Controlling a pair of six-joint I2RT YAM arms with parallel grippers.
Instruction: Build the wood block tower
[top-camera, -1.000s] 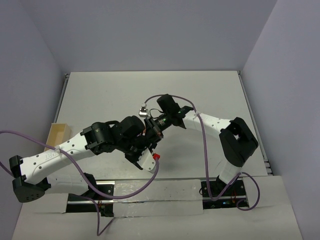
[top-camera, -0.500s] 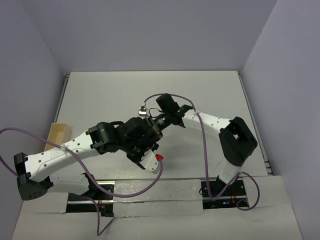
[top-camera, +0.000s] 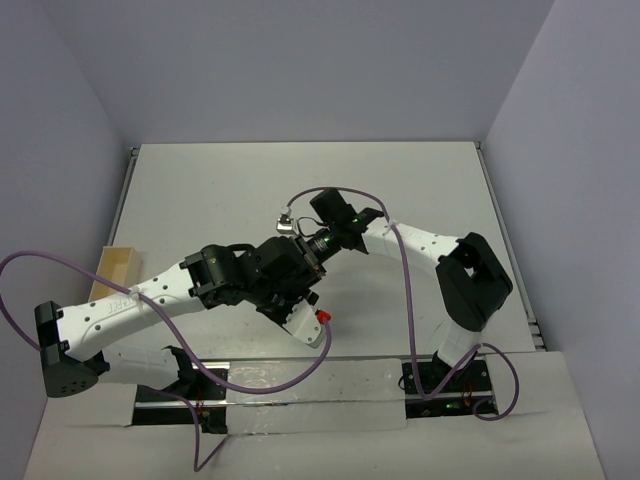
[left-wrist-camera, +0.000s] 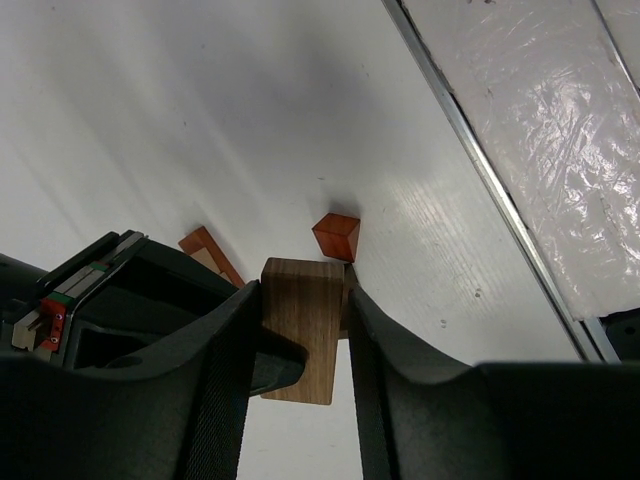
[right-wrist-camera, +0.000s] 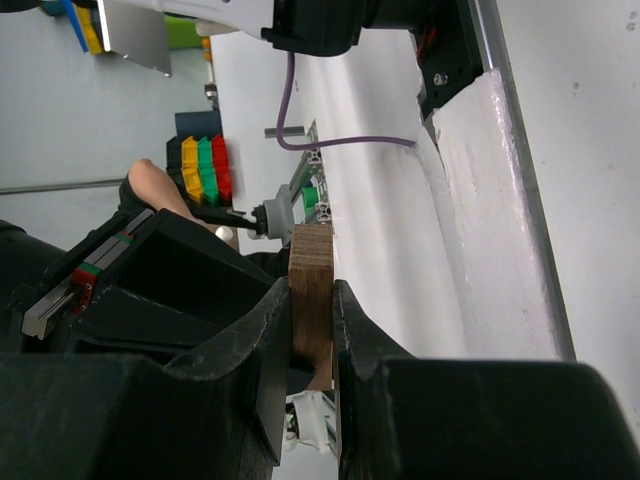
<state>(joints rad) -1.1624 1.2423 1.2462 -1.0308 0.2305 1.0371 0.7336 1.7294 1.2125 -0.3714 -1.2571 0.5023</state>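
Your left pincer (left-wrist-camera: 302, 300) is clamped on a brown block (left-wrist-camera: 298, 340) at mid-frame. A red wedge (left-wrist-camera: 336, 236) lies on the bench (left-wrist-camera: 200, 110) just above. Your right pincer (right-wrist-camera: 311, 295) squeezes a tan block (right-wrist-camera: 311, 255).

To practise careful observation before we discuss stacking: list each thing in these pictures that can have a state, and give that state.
Right gripper: shut on the brown wooden cuboid block.
Left gripper: fingers flank that block; grip unclear.
Brown wooden cuboid block: clamped across its thin sides, between both grippers.
Orange-red wooden wedge: loose on the white table, unstacked.
Reddish-brown and tan wooden piece: lying on the table, partly hidden.
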